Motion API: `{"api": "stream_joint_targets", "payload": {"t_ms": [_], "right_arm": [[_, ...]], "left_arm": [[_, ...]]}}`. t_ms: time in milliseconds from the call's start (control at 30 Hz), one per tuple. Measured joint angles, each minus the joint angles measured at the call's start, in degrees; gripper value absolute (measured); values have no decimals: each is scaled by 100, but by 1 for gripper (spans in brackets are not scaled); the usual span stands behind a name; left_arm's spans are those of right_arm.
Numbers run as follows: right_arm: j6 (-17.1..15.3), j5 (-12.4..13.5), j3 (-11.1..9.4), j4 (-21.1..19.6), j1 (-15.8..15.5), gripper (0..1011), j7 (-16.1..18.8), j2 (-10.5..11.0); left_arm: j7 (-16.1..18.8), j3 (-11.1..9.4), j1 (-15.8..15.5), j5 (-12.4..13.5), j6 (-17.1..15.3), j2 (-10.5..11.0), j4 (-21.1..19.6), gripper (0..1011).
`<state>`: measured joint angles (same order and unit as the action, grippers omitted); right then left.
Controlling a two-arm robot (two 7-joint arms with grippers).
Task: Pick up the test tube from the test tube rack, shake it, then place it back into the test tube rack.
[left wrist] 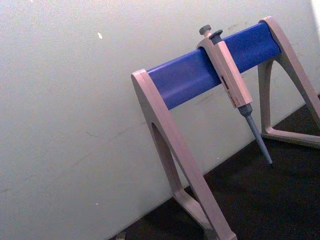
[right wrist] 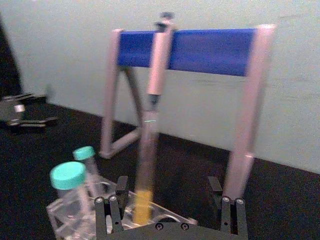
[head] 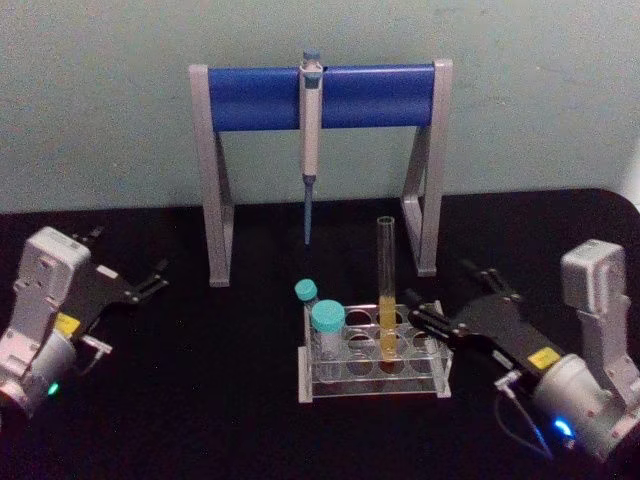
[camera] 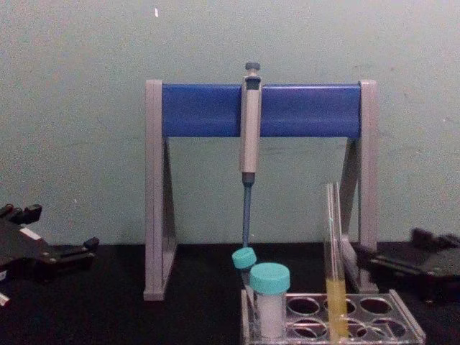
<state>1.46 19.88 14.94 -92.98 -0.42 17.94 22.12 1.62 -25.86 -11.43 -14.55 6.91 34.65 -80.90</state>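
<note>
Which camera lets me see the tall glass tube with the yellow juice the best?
The head view: the test tube shows whole, upright in the test tube rack. The chest view shows it side-on, faint above its liquid. The right wrist view shows it blurred.

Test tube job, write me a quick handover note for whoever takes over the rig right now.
Right hand: open, low at the right end of the test tube rack, facing the test tube, not touching it.
Left hand: open, parked far left on the table, away from the rack.
Test tube: upright in the rack, yellow-orange liquid in its lower part, two teal-capped tubes to its left.
Done: right hand lined up near the tube.
Left: grasp, lift, shake, put back in the rack.
</note>
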Motion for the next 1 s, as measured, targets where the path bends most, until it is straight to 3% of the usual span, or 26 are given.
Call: {"api": "stream_joint_targets", "payload": {"t_ms": [167, 433, 667, 1000], "right_arm": [[163, -164, -350, -160, -355, 1000, -534, -140], [250, -523, -603, 5, -517, 1000, -1100, -396], [150, -797, -637, 314, -503, 1000, -1290, -571], [-69, -1003, -615, 685, -380, 1000, -1237, -686]], "left_arm": [[0, 0, 0, 0, 0, 0, 0, 1010], [0, 0, 0, 0, 0, 0, 0, 1010], [0, 0, 0, 0, 0, 0, 0, 1010], [0, 0, 0, 0, 0, 0, 0, 1010]]}}
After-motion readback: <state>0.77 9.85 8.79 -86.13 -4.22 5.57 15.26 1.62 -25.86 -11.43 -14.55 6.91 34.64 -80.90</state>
